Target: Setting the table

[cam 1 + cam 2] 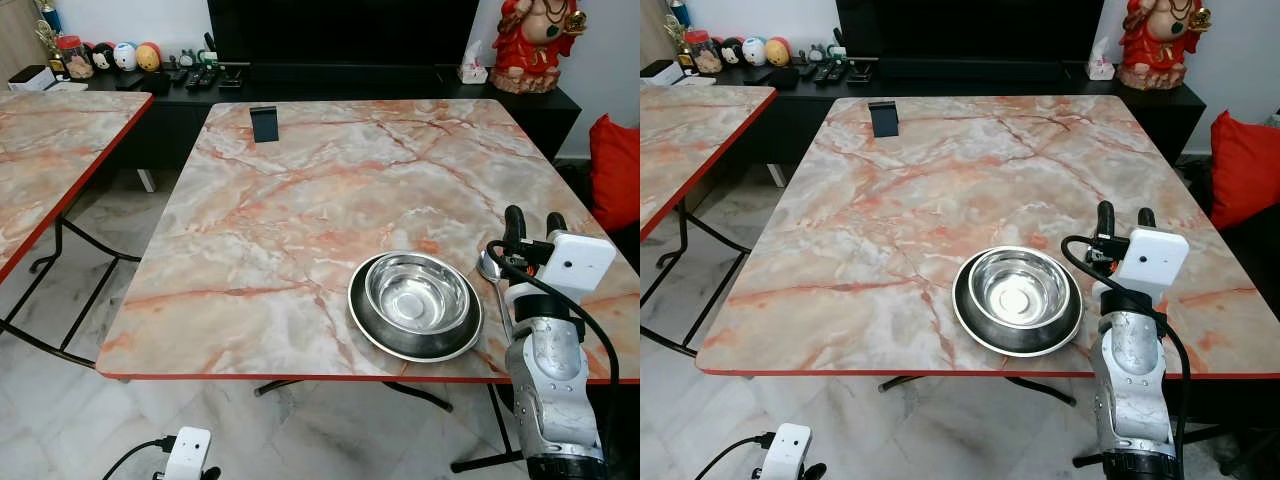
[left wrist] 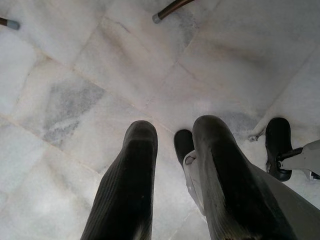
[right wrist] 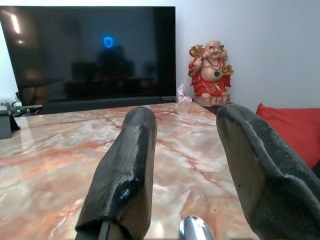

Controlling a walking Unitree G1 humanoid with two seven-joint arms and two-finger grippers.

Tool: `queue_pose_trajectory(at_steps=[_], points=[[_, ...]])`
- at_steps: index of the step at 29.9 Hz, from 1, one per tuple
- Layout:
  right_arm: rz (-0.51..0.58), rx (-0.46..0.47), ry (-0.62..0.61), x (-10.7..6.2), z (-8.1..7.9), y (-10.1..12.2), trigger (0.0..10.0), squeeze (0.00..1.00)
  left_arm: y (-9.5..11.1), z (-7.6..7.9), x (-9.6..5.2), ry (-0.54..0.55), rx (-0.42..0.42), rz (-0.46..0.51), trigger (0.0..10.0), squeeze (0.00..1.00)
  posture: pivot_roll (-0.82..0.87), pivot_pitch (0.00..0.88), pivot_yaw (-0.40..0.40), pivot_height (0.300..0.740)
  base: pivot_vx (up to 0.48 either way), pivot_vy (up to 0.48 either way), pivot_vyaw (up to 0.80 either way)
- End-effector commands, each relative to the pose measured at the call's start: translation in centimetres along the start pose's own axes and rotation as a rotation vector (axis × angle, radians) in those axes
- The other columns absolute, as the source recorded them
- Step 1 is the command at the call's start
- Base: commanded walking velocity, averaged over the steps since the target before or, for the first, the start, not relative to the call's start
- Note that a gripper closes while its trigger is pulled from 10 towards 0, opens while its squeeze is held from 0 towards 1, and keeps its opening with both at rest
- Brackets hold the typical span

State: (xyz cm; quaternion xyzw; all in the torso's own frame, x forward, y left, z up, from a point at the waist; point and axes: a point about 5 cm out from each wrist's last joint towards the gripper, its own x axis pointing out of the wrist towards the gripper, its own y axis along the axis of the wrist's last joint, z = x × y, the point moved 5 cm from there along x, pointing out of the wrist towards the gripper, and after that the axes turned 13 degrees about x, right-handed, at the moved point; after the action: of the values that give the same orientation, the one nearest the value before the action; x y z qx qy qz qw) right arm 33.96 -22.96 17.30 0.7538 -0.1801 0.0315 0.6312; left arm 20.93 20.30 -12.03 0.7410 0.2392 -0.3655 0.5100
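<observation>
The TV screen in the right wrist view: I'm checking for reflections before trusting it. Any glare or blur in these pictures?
Right wrist view: the TV mirrors the room, with a blue glow and a light streak; the fingers look soft. Eye views: sharp, and the bowl shines with highlights. Left wrist view: evenly lit floor.

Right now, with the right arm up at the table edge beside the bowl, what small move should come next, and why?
Probably shift left toward the other table, holding the right gripper as it is, clear of the spoon. Its jaws stand open above the spoon's bowl end, and the spoon already lies flat on the marble table, just right of the steel bowl on its dark plate. The left gripper hangs idle over the floor.
</observation>
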Motion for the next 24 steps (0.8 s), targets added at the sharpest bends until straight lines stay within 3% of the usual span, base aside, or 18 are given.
queue_pose_trajectory(at_steps=[1,7,24], points=[[0.034,-0.003,0.005,0.4,-0.07,1.25,10.0,0.0,-0.81,-0.05,-0.17,-0.003,-0.006,-0.025,10.0,0.0,-0.01,0.0,-0.012,0.74,0.0,0.255,0.0],[0.035,-0.013,-0.004,0.54,0.36,1.41,10.0,0.0,-0.84,0.03,-0.17,-0.005,-0.01,-0.026,10.0,0.0,-0.02,0.0,-0.016,0.74,0.0,0.265,0.0],[0.053,-0.011,0.01,0.73,-0.3,1.97,10.0,0.0,-1.32,-0.15,-0.3,-0.02,0.02,-0.044,10.0,0.0,-0.02,0.0,0.006,0.74,0.0,0.336,0.0]])
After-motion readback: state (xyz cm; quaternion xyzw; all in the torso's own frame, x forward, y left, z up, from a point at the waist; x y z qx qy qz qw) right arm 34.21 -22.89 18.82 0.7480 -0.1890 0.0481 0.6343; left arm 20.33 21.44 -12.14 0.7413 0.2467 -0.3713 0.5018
